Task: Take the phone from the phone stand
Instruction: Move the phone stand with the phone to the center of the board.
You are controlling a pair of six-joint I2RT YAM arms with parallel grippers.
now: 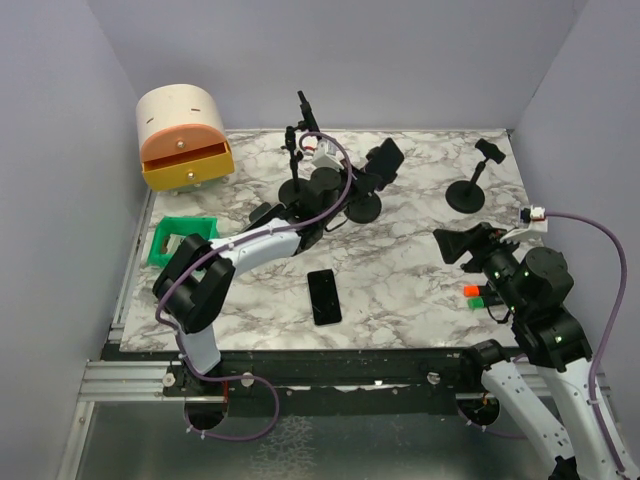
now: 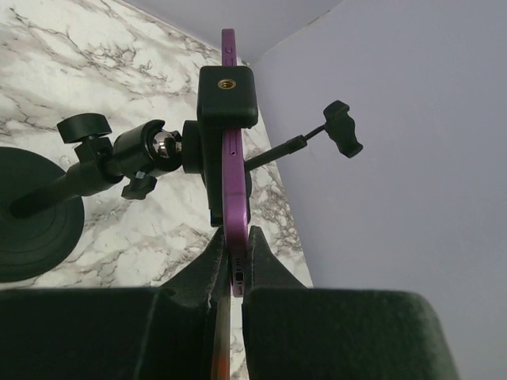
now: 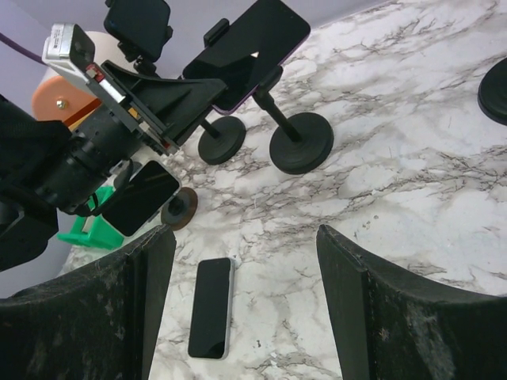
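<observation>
A slim phone [image 2: 234, 158] with a purple body and a dark glass face stands on its edge in a black phone stand [image 2: 95, 162], near the middle of the back part of a white marble-patterned table [image 1: 420, 290]. From the right wrist view the phone [image 3: 253, 47] shows its dark screen, tilted, above the stand's thin stem and round black base. The stand's spring clamp [image 2: 227, 95] grips the phone across its body. A small brass threaded hole sits on top of the clamp, and a ball joint links the clamp to the stem. The left gripper [image 2: 236, 253] is closed narrowly on the phone's near end, with one black finger pressed against each flat side, while the clamp holds the phone too. From above, the left arm reaches out across the table to the phone [image 1: 388, 158]. The right gripper [image 3: 244, 237] hangs with its jaws spread wide, holding and touching nothing, over the right side of the table and well apart from the stand. A second phone [image 1: 324, 296], black, lies flat on the table near the front edge.
</observation>
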